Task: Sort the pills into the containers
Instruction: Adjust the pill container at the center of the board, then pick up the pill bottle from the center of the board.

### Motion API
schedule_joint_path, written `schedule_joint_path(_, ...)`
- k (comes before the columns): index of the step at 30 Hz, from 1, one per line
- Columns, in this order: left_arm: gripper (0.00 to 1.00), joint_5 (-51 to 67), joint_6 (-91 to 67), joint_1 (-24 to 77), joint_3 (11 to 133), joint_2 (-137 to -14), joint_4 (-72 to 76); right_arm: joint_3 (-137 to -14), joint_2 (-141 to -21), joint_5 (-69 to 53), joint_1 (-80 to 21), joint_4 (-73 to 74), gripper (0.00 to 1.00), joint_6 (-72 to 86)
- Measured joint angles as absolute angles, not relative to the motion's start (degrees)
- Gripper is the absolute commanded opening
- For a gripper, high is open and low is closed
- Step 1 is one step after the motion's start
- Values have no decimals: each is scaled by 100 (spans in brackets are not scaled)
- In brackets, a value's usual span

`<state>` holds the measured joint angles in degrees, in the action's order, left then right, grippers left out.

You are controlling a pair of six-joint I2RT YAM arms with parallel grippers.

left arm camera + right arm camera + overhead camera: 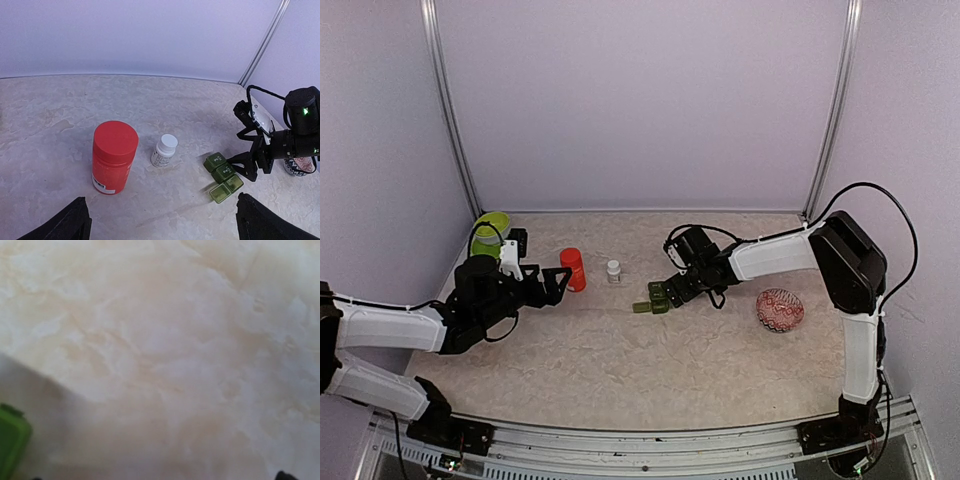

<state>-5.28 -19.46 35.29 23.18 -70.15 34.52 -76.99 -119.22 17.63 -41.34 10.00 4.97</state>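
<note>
- Since no loose pills show on the table, they are presumably inside the red bottle or the small white bottle. I judge the step in hand to be gripping a bottle and readying the containers.
- The containers, a row of three joined green boxes, lie near the table's middle, at 4 o'clock from the white bottle in the top view. The end box nearest the left wrist camera looks paler, perhaps with its lid up; I cannot be sure.
- The right gripper stands at 2 o'clock of the row, jaws spread wide and holding nothing. Whether a finger touches the boxes I cannot tell.
- The left gripper is likewise wide open and empty, with the red bottle ahead at 11 o'clock in its wrist view.
- To do it well, centre the left jaws on the red bottle's body below the cap and close squarely so it does not tip. Keep clear of the white bottle near its 3 o'clock.
- The light row may slide, so the right arm should handle it gently.
</note>
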Motion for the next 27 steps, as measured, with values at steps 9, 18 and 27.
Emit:
schedule_joint_path(9, 99, -687, -2012, 3507, 2274, -7015, 3496, -6785, -11096, 2062, -4071, 991, 100, 534)
schedule_joint_path(18, 99, -637, -1962, 3404, 2635, -7122, 3098, -5688, -9312, 1444, -3981, 513, 100, 884)
schedule_joint_path(27, 99, -1039, -1868, 3367, 4143, -7817, 2025, -4974, -8156, 548, -3981, 180, 100, 1070)
